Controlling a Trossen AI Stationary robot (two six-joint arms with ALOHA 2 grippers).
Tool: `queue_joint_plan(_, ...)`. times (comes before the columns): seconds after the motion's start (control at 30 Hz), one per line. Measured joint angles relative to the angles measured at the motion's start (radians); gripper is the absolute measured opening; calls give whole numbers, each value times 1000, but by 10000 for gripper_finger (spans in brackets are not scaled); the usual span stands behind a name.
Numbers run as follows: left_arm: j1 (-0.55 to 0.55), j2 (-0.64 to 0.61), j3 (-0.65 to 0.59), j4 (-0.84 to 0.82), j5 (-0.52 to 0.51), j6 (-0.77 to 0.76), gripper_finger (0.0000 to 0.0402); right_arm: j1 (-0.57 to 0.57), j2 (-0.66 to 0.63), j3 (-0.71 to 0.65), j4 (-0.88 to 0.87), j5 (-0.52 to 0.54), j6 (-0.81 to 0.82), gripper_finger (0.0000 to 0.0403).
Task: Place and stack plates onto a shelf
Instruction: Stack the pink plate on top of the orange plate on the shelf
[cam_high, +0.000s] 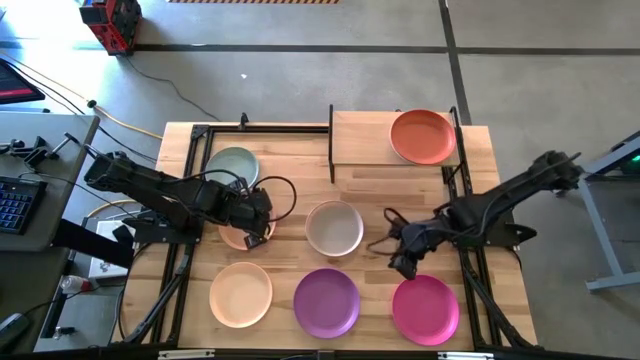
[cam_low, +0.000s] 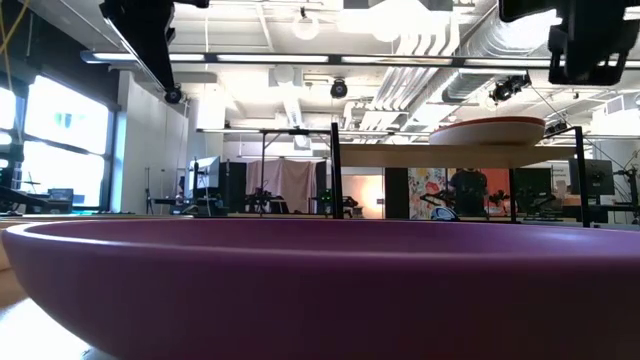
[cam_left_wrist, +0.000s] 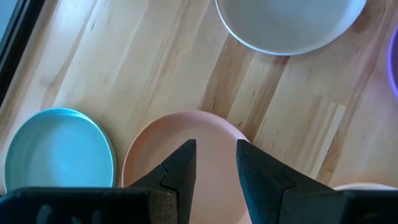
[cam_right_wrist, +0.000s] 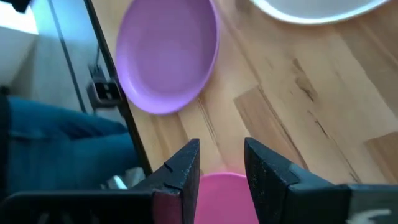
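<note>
Purple round matte plate (cam_low: 320, 290) fills the low view, terracotta plate (cam_high: 422, 136) already on the light-wood shelf (cam_high: 360, 135), while both parted, empty claws, left claw (cam_left_wrist: 214, 163) and right claw (cam_right_wrist: 221, 165), hover near it over plates, seemingly lining up pickups.

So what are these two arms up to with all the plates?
They are moving plates onto the small raised shelf. One terracotta plate already sits there. The left tool hovers open over a peach plate beside the sage green plate; the right tool hovers open over the magenta plate. Neither holds anything. The off-white plate, purple plate and another pale plate lie on the table.
</note>
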Motion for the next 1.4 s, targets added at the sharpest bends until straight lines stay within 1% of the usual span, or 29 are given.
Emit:
queue_joint_plan(0.23, 2, 0, 0, 0, -1, -43, 104, 46, 74, 0, 3, -9, -118, 106)
queue_joint_plan(0.37, 20, 0, 0, 2, 10, -141, 104, 65, 130, 0, 4, -59, -212, 106)
queue_joint_plan(0.43, 31, 0, 0, 8, 17, -196, 104, 79, 160, 0, 5, -67, -259, 106)
queue_joint_plan(0.63, 53, 0, 0, 54, 59, -247, 104, 130, 244, -1, 9, -60, -433, 106)
queue_joint_plan(0.77, 59, 0, 0, 81, 66, -290, 104, 159, 289, -1, 8, -55, -527, 106)
queue_joint_plan(0.83, 59, 0, 0, 91, 66, -305, 104, 170, 307, -1, 8, -30, -567, 106)
queue_joint_plan(0.93, 58, 0, 0, 106, 67, -308, 104, 181, 321, -1, 0, 26, -587, 106)
queue_joint_plan(1.0, 58, 0, 0, 105, 67, -322, 104, 181, 322, -1, -6, 39, -603, 106)
queue_joint_plan(1.4, 58, 0, 0, 105, 67, -342, 104, 196, 322, -2, -18, 39, -672, 106)
